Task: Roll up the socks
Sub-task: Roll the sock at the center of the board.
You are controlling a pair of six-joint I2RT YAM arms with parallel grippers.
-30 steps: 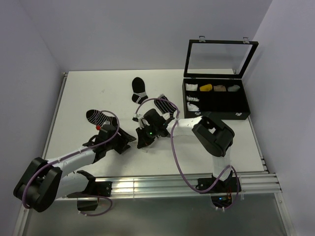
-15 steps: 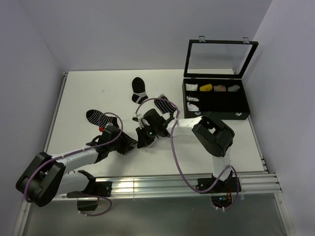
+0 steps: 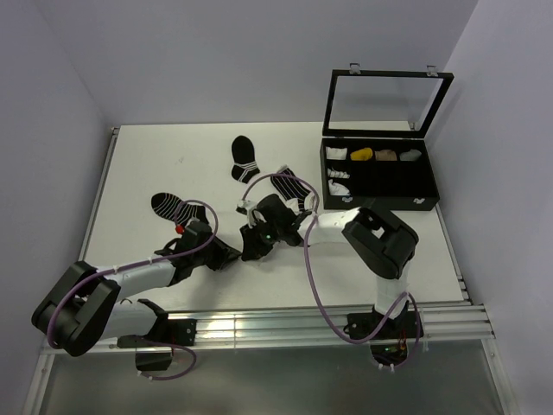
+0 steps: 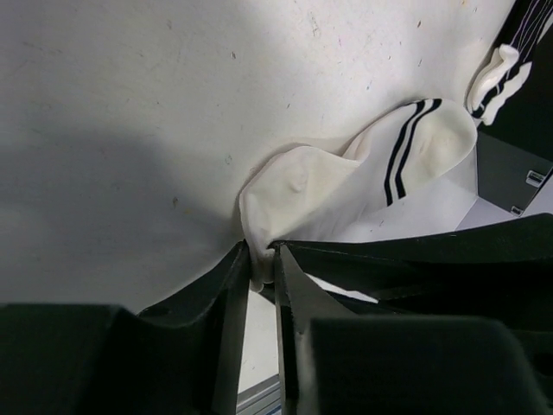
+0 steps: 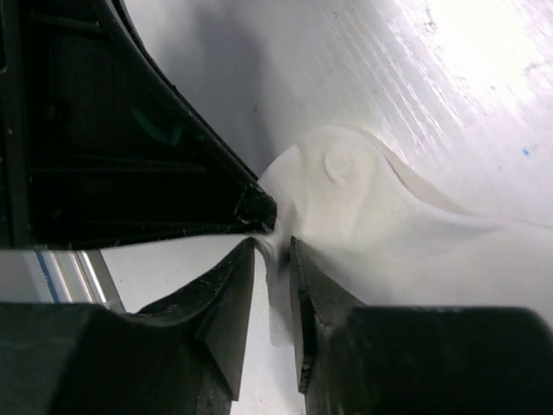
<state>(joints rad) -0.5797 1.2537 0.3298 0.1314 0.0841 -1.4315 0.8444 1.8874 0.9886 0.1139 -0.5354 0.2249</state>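
The mostly white sock [image 4: 346, 186] with a black-striped cuff lies bunched on the table, and both grippers meet at its toe end. My left gripper [image 4: 262, 257] is shut on a fold of its edge. In the right wrist view the same sock [image 5: 380, 216] has a thin edge hanging between the parted jaws of my right gripper [image 5: 273, 252], not pinched. From above, the left gripper [image 3: 232, 253] and right gripper [image 3: 251, 248] cover most of it; only a white bit of the sock [image 3: 243, 207] shows. The black sock with white stripes [image 3: 289, 184] lies just behind.
An all-black sock with thin stripes [image 3: 244, 158] lies further back, and a black sock with white bands [image 3: 170, 205] lies to the left. An open black compartment box [image 3: 429, 202] holding small rolled items stands at the right. The table's left rail [image 3: 99, 194] runs along the edge.
My left gripper has slid right up to the white sock and closed on its edge. The right gripper's jaws have parted from their tight pinch; it has barely moved.
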